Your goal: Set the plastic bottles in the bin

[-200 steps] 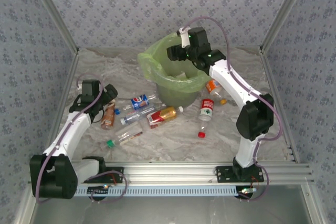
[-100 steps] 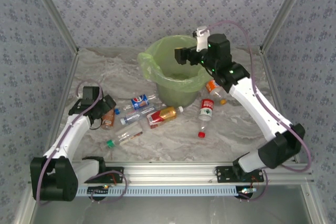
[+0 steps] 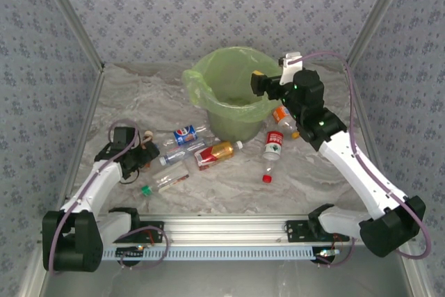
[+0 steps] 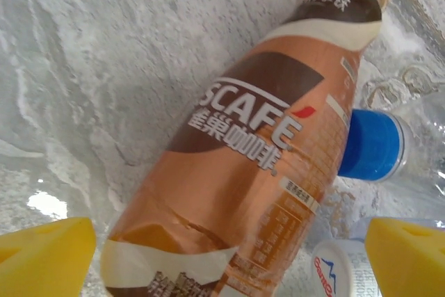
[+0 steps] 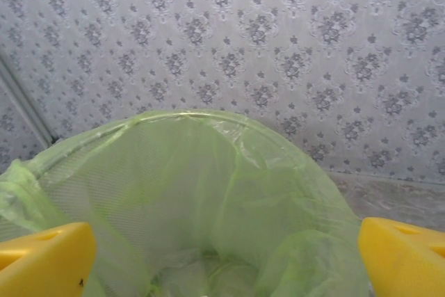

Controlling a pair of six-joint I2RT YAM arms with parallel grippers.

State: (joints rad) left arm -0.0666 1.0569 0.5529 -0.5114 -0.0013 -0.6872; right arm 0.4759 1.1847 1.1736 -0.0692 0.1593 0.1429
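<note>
Left wrist | left jaws spread astride brown coffee bottle [image 4: 250,172] | right jaws spread beside bin [image 5: 208,179] rim

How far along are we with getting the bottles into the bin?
Done: nothing I can confirm; I can't make out what lies inside the bin.
In hand: nothing gripped. The left hand is open astride the brown coffee bottle; the right hand is open and empty at the bin's rim.
Left: that bottle plus six more on the table, including the Pepsi bottle and the green-capped bottle.
</note>
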